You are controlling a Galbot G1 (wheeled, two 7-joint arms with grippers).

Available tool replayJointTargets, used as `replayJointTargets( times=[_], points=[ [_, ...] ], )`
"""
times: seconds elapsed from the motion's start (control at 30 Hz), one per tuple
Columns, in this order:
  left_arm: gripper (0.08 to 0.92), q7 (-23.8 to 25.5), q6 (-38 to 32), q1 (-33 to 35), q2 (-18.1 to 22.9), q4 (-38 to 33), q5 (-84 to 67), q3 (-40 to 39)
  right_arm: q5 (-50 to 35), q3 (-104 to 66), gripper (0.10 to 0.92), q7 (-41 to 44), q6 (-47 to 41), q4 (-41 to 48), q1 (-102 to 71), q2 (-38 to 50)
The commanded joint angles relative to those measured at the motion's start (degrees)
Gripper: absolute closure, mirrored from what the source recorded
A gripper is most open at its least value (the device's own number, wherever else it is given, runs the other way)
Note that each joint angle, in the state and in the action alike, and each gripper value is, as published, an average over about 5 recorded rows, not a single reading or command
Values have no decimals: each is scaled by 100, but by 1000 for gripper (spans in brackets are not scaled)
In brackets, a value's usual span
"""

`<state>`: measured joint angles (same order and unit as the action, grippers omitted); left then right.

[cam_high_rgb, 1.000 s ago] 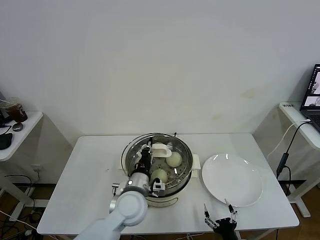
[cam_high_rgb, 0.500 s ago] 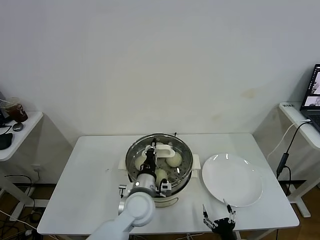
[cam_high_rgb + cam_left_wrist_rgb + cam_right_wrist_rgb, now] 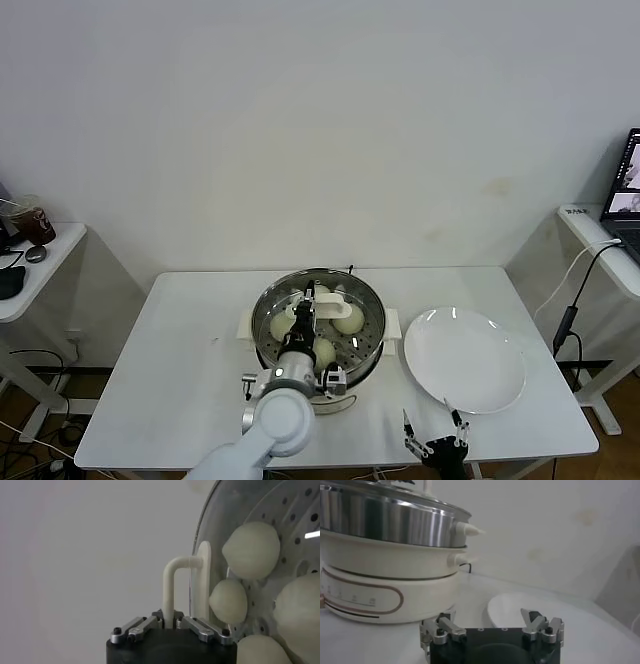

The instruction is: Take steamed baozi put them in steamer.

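Gripping the glass lid's white handle (image 3: 172, 587) with my left gripper (image 3: 169, 621) pinched tight on it, I am holding the lid (image 3: 330, 305) over the steamer (image 3: 318, 330), four baozi (image 3: 251, 550) lying on its perforated tray just under my fingers; my right gripper (image 3: 434, 440) is hanging spread wide near the white plate (image 3: 465, 360)

cream baozi (image 3: 348, 321), steel steamer (image 3: 372, 300), white plate (image 3: 470, 362)

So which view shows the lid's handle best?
The left wrist view: the white handle fills it, pinched by the left hand. The head view shows it small atop the steamer; the right wrist view barely shows it.
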<state>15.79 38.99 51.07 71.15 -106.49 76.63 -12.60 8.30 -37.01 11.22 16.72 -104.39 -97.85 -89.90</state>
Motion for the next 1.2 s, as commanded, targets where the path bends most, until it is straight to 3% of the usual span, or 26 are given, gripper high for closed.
replayJointTargets(
  times=[0.03, 0.27, 0.57, 0.7, 0.8, 0.9, 0.97, 1.1, 1.2],
  points=[
    [827, -6, -9, 61, 55, -8, -37, 19, -8, 17, 203, 3, -2, -6, 1, 7],
    [799, -74, -17, 283, 35, -372, -481, 136, 2, 30, 203, 5, -8, -19, -9, 15],
    [562, -779, -587, 1386, -316, -1611, -2141, 599, -14, 29, 203, 24, -53, -43, -66, 42],
    [432, -1418, -1015, 2095, -534, -2280, -3121, 1037, -11, 33, 203, 25, -55, -84, -94, 42],
    [345, -2007, -2149, 3084, -565, -2672, -4666, 1922, -27, 28, 203, 30, -40, -132, -129, 50],
    [260, -2575, -4192, 4327, -400, -2701, -6547, 3060, -66, 2, 203, 55, -15, -123, -148, 61],
    [218, -2805, -5149, 5097, -310, -2620, -7310, 3614, -116, -13, 203, 65, -9, -99, -149, 69],
    [180, -2635, -5715, 6232, -338, -2470, -8457, 4146, -337, 24, 203, 117, -63, -162, -178, 115],
    [177, -2573, -5822, 6606, -297, -2242, -9104, 4218, -557, 86, 203, 177, -247, -304, -265, 198]
  ],
)
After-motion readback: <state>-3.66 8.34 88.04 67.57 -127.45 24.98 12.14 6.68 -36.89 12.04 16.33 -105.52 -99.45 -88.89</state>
